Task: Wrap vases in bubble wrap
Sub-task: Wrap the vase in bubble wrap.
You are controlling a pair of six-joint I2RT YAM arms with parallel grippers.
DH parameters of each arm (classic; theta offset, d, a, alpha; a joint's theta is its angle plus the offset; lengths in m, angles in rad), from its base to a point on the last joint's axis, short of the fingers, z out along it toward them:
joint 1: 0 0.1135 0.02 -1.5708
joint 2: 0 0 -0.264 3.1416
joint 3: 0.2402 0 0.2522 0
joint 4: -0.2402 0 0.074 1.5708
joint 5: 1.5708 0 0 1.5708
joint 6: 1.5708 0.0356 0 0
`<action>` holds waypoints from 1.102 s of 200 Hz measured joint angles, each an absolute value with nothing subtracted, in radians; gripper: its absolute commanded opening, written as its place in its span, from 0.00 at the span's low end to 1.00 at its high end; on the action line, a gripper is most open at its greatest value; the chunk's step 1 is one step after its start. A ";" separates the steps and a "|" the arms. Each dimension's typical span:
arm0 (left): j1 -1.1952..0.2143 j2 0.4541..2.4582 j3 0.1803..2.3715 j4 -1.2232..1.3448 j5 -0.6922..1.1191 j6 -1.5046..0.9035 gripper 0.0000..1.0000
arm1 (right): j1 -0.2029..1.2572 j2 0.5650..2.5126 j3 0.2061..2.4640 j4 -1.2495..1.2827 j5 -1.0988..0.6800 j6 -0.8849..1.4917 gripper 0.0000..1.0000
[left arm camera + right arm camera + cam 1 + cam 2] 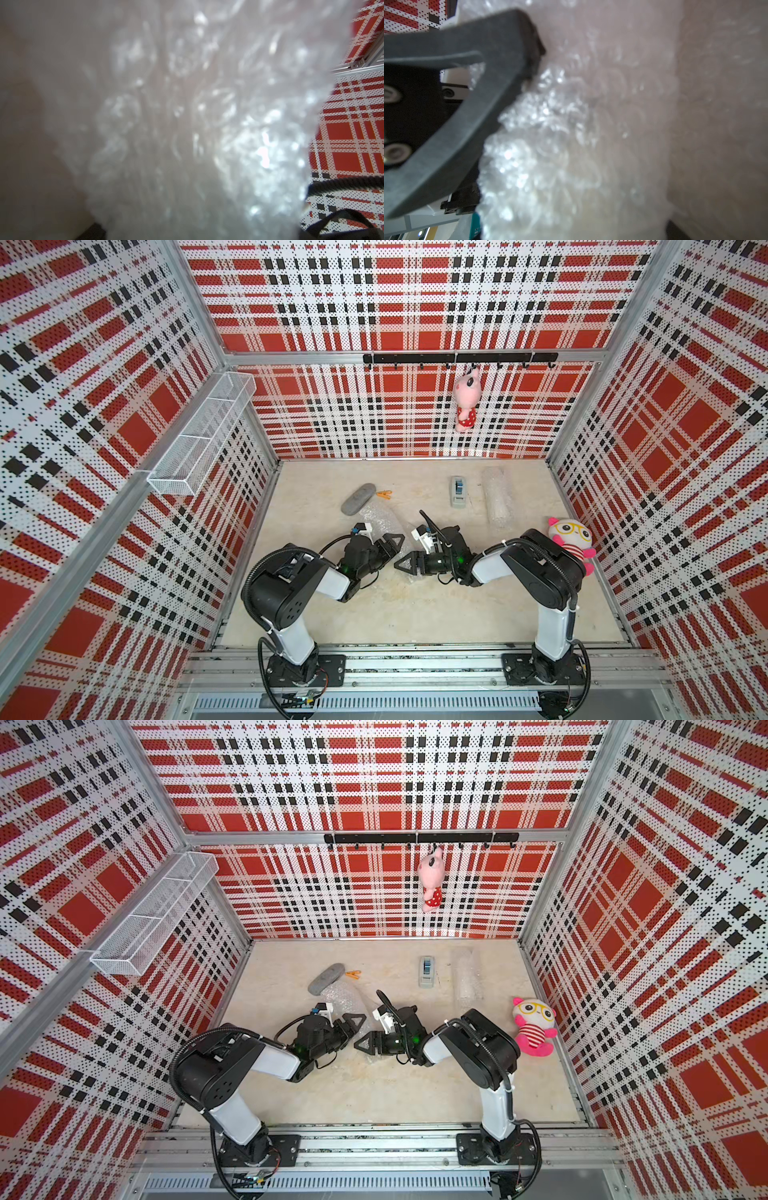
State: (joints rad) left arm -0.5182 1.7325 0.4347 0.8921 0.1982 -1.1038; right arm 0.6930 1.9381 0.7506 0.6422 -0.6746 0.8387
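Note:
A crumpled bundle of bubble wrap lies slantwise on the table's middle, and both arms meet at its near end. The vase inside it does not show clearly. My left gripper straddles the bundle with its jaws wide; the wrap fills the left wrist view. My right gripper faces it and is open across the same bundle. The right gripper's grey finger lies against the wrap. A second roll of bubble wrap lies at the back right.
A grey oval case and an orange clip lie at the back left. The grey tape dispenser sits beside the roll. A plush toy leans by the right wall. A wire basket juts from the left wall.

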 measured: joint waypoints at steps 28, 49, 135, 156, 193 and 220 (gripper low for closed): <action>-0.513 1.735 0.418 0.904 0.214 -1.107 0.55 | 0.697 1.856 0.770 0.447 -0.602 0.732 0.91; -0.508 1.743 0.394 0.920 0.226 -1.093 0.54 | 0.685 1.725 0.783 0.237 -0.481 0.604 1.00; -0.512 1.752 0.393 0.936 0.228 -1.082 0.53 | 0.477 1.798 0.951 0.028 -0.355 0.400 0.89; -0.512 1.752 0.393 0.936 0.228 -1.081 0.53 | 0.483 1.853 0.954 0.072 -0.449 0.422 0.80; -0.513 1.752 0.393 0.936 0.228 -1.079 0.53 | 0.509 1.853 0.825 0.268 -0.588 0.509 0.50; -0.519 1.757 0.400 0.936 0.228 -1.073 0.55 | 0.513 1.853 0.759 0.328 -0.640 0.574 0.16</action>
State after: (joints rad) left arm -0.5194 1.7565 0.4004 0.9356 0.2279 -1.0729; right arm 0.5129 1.8526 0.7593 0.3279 -0.6399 0.5743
